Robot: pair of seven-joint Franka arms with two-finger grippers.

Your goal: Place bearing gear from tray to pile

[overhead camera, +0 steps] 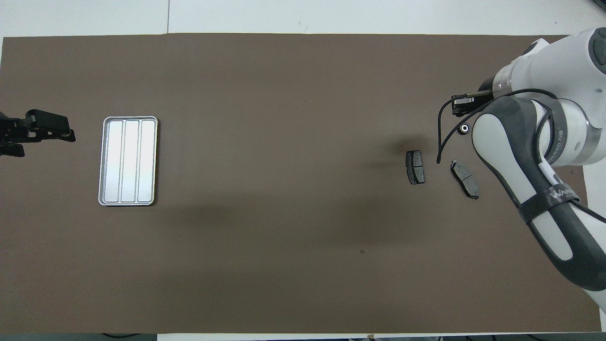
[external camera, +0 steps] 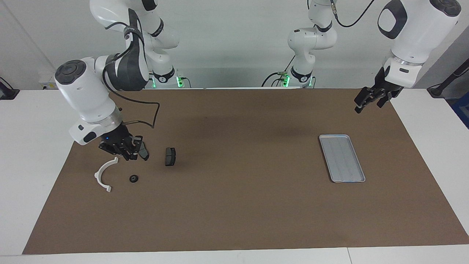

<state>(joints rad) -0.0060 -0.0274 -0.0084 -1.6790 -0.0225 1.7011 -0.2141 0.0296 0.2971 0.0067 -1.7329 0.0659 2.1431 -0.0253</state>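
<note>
- The flat silver-grey ridged metal tray sits at three o'clock from the middle of the facing view. Its floor shows bare from rim to rim.
- The small black ring-shaped bearing gear lies on the mat within the pile, toward the right arm's end of the table and well apart from the tray.
- In the facing view the white half-ring plastic bracket is at nine o'clock from the bearing gear. One dark grey brake pad is at two o'clock and the other at one o'clock.
- The right gripper hangs low over the pile with its fingertips a little apart, most likely holding something I can't make out. I can't tell whether it touches the pad just beside it.
- The left gripper waits in the air over the mat, at one o'clock from the tray, spread wide and carrying nothing.
- Only the facing view shows the bracket, since from overhead the right arm covers it. The overhead view shows the bearing gear's pale centre and both pads lying flat and apart.
- A brown mat covers the white table, with a white wall at twelve o'clock and green lights at the arm bases.
</note>
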